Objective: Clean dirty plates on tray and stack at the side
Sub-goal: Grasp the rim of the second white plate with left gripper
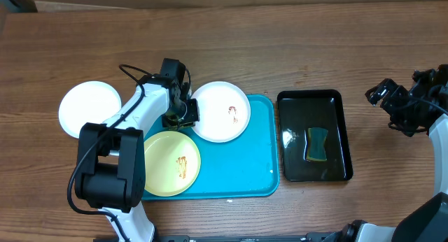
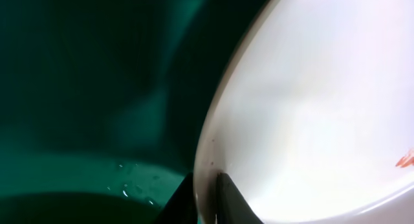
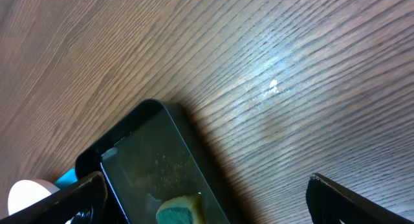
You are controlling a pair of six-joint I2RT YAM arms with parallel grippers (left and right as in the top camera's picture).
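Wood-grain table, turquoise tray at centre-left, and a smaller black tray just to its right, apparently holding water and a sponge. Three plates. The clean white plate sits on the table left of the tray. The yellow plate, smeared brown, is at the tray's near-left corner. The smeared white plate is near the middle of the far side, its edge overhanging the tray's far rim. Left gripper: in the wrist view the jaws are pinched onto the thin left rim of the smeared white plate, one fingertip above and one below. Right gripper: jaws wide apart, empty, over bare table right of the black tray. Risks, as judged: an edge pinch on a smooth rim is a small hold, so on lifting the plate could pivot or slide out. The yellow plate lies just beside it and could be knocked if the plate swings. Stacking it before wiping would soil the clean plate.
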